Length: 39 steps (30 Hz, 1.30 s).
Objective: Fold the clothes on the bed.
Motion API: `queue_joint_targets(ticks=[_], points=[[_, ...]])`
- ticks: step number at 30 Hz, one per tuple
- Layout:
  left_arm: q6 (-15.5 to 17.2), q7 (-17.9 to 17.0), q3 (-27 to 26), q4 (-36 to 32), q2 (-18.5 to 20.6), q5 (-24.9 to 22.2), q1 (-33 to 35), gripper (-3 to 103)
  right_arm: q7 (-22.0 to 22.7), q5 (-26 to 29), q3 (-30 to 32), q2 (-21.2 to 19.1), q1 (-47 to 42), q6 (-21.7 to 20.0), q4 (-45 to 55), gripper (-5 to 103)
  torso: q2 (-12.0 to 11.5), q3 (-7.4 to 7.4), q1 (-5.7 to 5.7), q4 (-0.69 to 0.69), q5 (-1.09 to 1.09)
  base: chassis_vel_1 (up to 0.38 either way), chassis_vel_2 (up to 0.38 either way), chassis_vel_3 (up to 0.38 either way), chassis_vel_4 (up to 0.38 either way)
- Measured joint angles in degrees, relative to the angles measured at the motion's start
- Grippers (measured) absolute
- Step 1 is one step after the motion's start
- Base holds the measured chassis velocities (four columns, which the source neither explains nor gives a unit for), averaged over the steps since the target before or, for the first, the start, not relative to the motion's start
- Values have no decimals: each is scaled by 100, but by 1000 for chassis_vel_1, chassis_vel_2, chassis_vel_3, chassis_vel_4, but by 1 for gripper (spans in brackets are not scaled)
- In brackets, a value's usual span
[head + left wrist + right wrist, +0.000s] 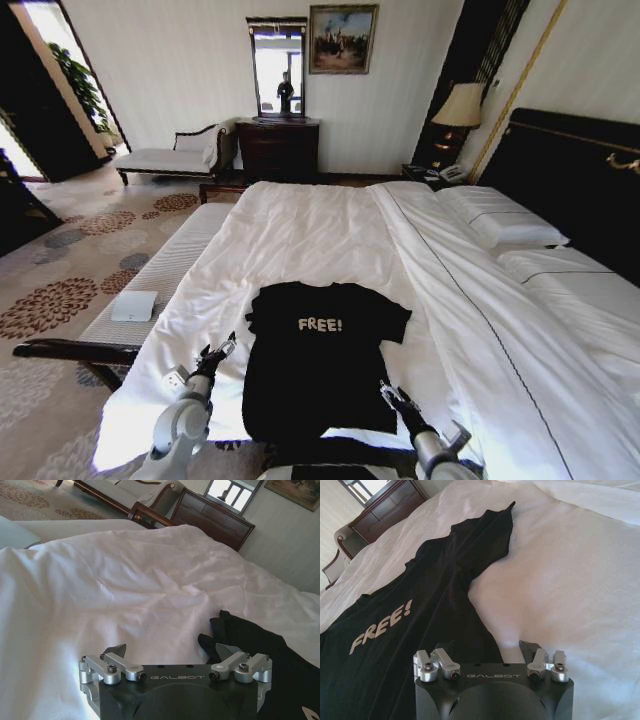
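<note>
Left gripper [217, 353]: fingers spread apart, holding nothing, low over the white sheet just beside the shirt's left edge.
Black T-shirt [318, 360]: spread flat, "FREE!" facing up, on the near part of the bed [300, 225], between both grippers.
Right gripper [392, 396]: fingers parted, empty, at the shirt's right hem edge.

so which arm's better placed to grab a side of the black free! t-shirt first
Marginally the right. The right gripper, open, sits right at the hem-side edge of the black short-sleeved T-shirt. The left gripper, also open, hangs over the white sheet of the bed, slightly off the shirt's edge.
</note>
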Motion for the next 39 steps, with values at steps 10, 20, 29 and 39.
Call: queue_joint_targets(ticks=[10,20,29,39], points=[[-17,-14,-16,0,-19,2,31,100,-9,-119,-65,-41,-157,24,50,35,0,0,0,0,0,0,0,0,0],[-17,-28,-55,-26,13,-16,25,100,17,-179,-75,-131,-377,39,218,4,0,0,0,0,0,0,0,0,0],[-32,-31,-98,-21,60,-59,21,100,137,-183,-52,-179,-658,2,557,0,0,0,0,0,0,0,0,0,0],[-63,-31,-111,2,65,-76,35,100,734,-217,47,-209,-1106,-220,1067,0,0,0,0,0,0,0,0,0,0]])
